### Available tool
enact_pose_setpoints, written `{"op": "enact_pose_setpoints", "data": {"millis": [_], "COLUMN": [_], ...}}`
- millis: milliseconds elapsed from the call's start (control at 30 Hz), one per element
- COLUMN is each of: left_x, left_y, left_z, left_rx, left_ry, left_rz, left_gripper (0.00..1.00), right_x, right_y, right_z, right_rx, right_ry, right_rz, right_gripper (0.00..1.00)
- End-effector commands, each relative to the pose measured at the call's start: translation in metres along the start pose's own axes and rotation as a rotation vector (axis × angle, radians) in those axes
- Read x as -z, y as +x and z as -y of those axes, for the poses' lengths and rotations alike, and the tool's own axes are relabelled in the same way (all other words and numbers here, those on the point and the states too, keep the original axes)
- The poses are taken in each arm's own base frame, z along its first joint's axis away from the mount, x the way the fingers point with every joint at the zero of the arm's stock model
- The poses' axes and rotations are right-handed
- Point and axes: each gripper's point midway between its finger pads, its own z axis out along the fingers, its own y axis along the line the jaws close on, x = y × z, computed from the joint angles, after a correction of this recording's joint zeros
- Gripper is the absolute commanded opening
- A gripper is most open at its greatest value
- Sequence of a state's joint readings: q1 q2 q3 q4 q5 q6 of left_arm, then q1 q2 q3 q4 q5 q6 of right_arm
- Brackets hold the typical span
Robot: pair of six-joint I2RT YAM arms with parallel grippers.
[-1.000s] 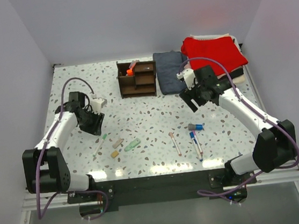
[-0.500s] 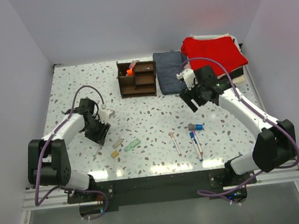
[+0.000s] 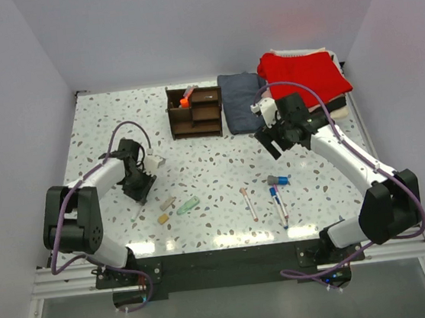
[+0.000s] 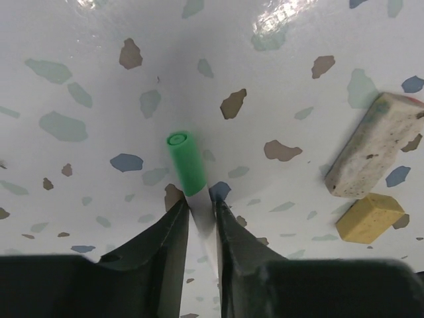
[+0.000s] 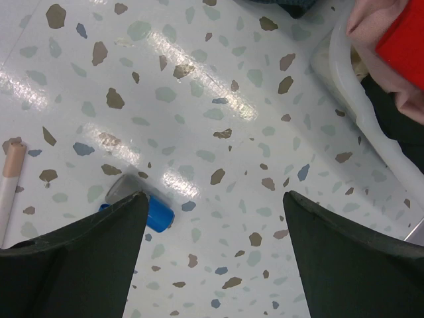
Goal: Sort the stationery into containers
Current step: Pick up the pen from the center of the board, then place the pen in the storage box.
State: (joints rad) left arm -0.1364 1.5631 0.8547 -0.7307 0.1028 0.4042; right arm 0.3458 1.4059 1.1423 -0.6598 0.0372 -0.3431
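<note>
My left gripper is low over the table with its jaws closed on the white barrel of a green-capped pen. In the top view it sits left of the two small tan blocks. These blocks show to the right in the left wrist view. The pale green piece, a pink pen, and the red and blue-capped pens lie near the front. The dark brown organizer holds an orange and pink item. My right gripper is open and empty above a grey and blue piece.
A folded dark cloth lies right of the organizer. A red cloth is piled on a pale tray at the back right, and its rim shows in the right wrist view. White walls enclose the table.
My left arm has swung in and down from the left onto the green-capped pen, and its jaws now grip it. The right arm has barely moved.
</note>
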Motion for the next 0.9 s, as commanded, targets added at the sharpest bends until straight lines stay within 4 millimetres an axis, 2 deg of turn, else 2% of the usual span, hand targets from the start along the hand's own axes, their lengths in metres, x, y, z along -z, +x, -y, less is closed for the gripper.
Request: {"op": "enact_pose_setpoints", "data": {"millis": [0,100,200,233,300,333,400,433,500,533,567,633,667,733,767,833,867], "left_x": [-0.019,-0.019,0.003,0.028,0.063,0.103,0.141,0.172,0.207,0.219,0.237,0.250,0.269,0.270,0.282,0.271,0.278], "left_y": [-0.008,-0.007,-0.025,-0.057,-0.087,-0.127,-0.164,-0.191,-0.226,-0.238,-0.260,-0.276,-0.294,-0.307,-0.319,-0.333,-0.342], "left_z": [0.007,0.016,0.026,0.020,0.024,0.019,0.030,0.029,0.039,0.040,0.037,0.044,0.042,0.044,0.043,0.039,0.036], "left_rx": [-0.036,-0.062,-0.086,-0.108,-0.147,-0.191,-0.281,-0.322,-0.423,-0.451,-0.506,-0.547,-0.597,-0.613,-0.655,-0.644,-0.671], "left_ry": [0.026,0.059,0.138,0.127,0.161,0.134,0.202,0.186,0.228,0.223,0.184,0.212,0.174,0.218,0.191,0.232,0.213], "left_rz": [0.014,0.011,0.045,0.137,0.237,0.369,0.523,0.630,0.810,0.880,0.994,1.101,1.203,1.271,1.345,1.375,1.432], "left_gripper": [0.19,0.00,0.00,0.00,0.00,0.00,0.00,0.00,0.00,0.00,0.00,0.00,0.00,0.00,0.00,0.00,0.00], "right_x": [-0.003,-0.005,-0.005,-0.006,-0.006,-0.007,-0.009,-0.011,-0.012,-0.014,-0.014,-0.016,-0.016,-0.016,-0.016,-0.016,-0.017], "right_y": [-0.001,0.001,0.002,0.001,0.000,-0.001,-0.004,-0.005,-0.008,-0.010,-0.012,-0.013,-0.013,-0.013,-0.013,-0.011,-0.010], "right_z": [0.005,0.004,0.005,0.005,0.006,0.007,0.008,0.008,0.008,0.009,0.009,0.012,0.013,0.014,0.015,0.015,0.014], "right_rx": [0.016,0.022,0.026,0.028,0.031,0.033,0.032,0.031,0.031,0.029,0.030,0.033,0.035,0.039,0.042,0.044,0.044], "right_ry": [0.024,0.025,0.026,0.026,0.032,0.035,0.034,0.033,0.032,0.033,0.036,0.043,0.047,0.053,0.056,0.057,0.055], "right_rz": [0.012,0.009,0.005,0.005,0.006,0.006,0.015,0.015,0.024,0.025,0.030,0.028,0.026,0.024,0.023,0.017,0.013], "right_gripper": [0.87,0.87,0.87,0.88,0.88,0.88,0.88,0.88,0.88,0.88,0.88,0.88,0.88,0.88,0.88,0.88,0.88]}}
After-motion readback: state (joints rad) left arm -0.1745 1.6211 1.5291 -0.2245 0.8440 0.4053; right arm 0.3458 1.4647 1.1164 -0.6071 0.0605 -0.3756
